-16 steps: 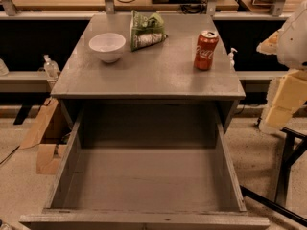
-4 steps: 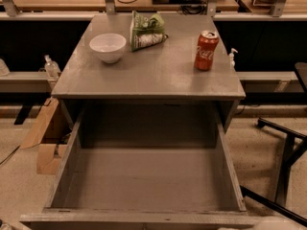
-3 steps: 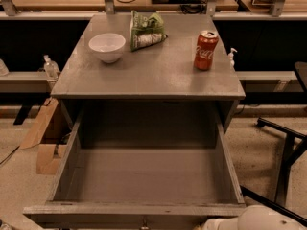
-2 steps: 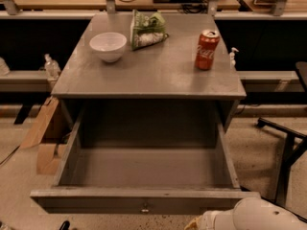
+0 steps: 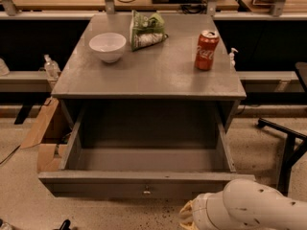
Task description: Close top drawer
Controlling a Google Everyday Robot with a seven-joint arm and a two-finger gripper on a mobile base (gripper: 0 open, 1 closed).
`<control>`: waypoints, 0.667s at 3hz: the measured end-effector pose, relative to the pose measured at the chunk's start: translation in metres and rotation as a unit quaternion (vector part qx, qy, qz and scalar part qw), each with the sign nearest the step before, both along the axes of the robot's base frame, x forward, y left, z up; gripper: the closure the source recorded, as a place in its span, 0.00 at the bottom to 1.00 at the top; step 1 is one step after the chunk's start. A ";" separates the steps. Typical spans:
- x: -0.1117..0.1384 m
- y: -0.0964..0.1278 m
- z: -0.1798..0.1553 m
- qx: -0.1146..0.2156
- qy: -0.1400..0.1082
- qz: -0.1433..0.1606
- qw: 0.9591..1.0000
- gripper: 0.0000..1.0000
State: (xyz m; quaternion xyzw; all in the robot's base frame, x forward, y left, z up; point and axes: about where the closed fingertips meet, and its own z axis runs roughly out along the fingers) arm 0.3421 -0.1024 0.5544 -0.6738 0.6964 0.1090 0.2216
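Note:
The top drawer [image 5: 144,178] is a wide, deep grey drawer, pulled well out of the grey cabinet and empty inside. Its flat front faces me with one small knob [image 5: 147,191] at its centre. My white arm [image 5: 249,210] comes in at the bottom right, just in front of the drawer front's right half. The gripper [image 5: 188,217] is at the arm's left end, low against the front, right of the knob, mostly hidden behind the arm's wrist. The lower drawers are out of view.
On the cabinet top [image 5: 158,71] stand a white bowl [image 5: 107,46], a green snack bag [image 5: 146,28] and a red soda can [image 5: 206,50]. A cardboard box [image 5: 45,133] lies at the left. A black chair base [image 5: 285,143] stands at the right.
The arm left the right edge, then came in at the bottom right in front of the drawer. The drawer front has moved inward, so the drawer is less far out than before.

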 end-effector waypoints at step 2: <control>0.047 0.002 0.005 -0.019 -0.010 -0.001 1.000 1.00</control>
